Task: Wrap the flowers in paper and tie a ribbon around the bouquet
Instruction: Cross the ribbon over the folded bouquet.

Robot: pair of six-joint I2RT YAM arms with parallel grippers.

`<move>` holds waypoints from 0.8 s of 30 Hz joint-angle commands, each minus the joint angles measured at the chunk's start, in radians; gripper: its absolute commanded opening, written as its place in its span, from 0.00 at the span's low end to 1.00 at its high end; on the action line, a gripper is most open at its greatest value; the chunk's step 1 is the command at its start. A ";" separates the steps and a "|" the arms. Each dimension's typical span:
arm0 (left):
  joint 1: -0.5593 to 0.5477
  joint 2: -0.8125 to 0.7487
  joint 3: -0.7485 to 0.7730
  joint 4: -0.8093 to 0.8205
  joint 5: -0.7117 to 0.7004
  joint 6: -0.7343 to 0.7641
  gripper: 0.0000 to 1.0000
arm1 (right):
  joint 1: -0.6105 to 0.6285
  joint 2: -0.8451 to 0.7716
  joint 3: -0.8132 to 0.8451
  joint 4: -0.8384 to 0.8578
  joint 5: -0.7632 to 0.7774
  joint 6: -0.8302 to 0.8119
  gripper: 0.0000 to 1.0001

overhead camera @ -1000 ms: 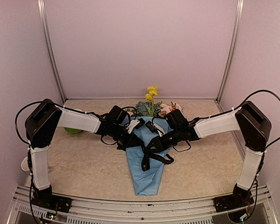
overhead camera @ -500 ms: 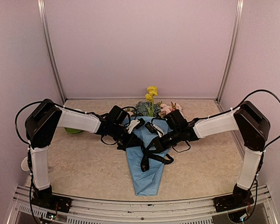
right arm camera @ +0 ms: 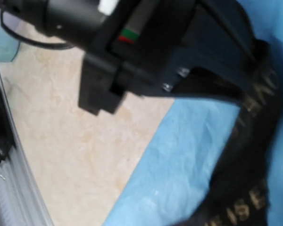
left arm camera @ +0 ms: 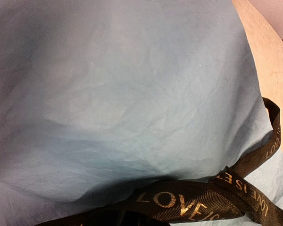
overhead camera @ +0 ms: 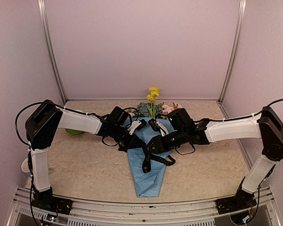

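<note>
The bouquet lies mid-table in the top view: a light-blue paper (overhead camera: 150,176) cone with its tip toward the near edge. The flowers (overhead camera: 153,94) stick out at the far end, yellow, pink and blue-green. The black ribbon (overhead camera: 156,157) crosses the cone's middle, with loose ends trailing. My left gripper (overhead camera: 131,142) rests on the cone's left edge. Its fingers are hidden in the left wrist view, where the lettered ribbon (left arm camera: 188,205) runs in beneath the camera over the paper (left arm camera: 132,94). My right gripper (overhead camera: 153,145) hovers over the cone's middle. The blurred right wrist view shows the ribbon (right arm camera: 254,155) and paper (right arm camera: 188,160), not its fingers.
A green saucer (overhead camera: 74,132) sits behind the left forearm. The left arm's black wrist body (right arm camera: 146,42) fills the top of the right wrist view, close by. Pale walls and metal posts (overhead camera: 52,56) enclose the beige table (overhead camera: 85,169).
The right arm's elbow has swung outward to the right and dropped lower, and its gripper has shifted slightly over the cone. The left arm and the bouquet have stayed put.
</note>
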 commanded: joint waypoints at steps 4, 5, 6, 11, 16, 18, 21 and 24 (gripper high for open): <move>-0.004 -0.007 0.014 0.010 0.023 0.002 0.00 | 0.044 -0.052 -0.089 -0.073 0.049 0.218 0.53; -0.005 -0.007 0.014 0.011 0.023 0.003 0.00 | 0.054 -0.045 -0.083 -0.084 0.049 0.226 0.54; -0.004 -0.007 0.014 0.011 0.024 0.001 0.00 | 0.066 -0.039 -0.075 -0.091 0.047 0.230 0.55; -0.004 -0.007 0.016 0.005 0.023 0.003 0.00 | 0.097 -0.011 -0.046 -0.093 0.027 0.237 0.46; -0.004 -0.010 0.017 0.003 0.022 0.004 0.00 | 0.100 0.035 -0.024 -0.089 -0.011 0.232 0.39; -0.004 -0.011 0.020 0.002 0.022 0.005 0.00 | 0.104 0.055 -0.013 -0.087 -0.019 0.230 0.40; -0.003 -0.011 0.021 0.002 0.024 0.006 0.00 | 0.110 0.072 -0.007 -0.057 -0.035 0.225 0.28; 0.001 -0.009 0.024 0.005 0.035 0.000 0.00 | 0.131 0.084 0.003 0.011 -0.083 0.175 0.02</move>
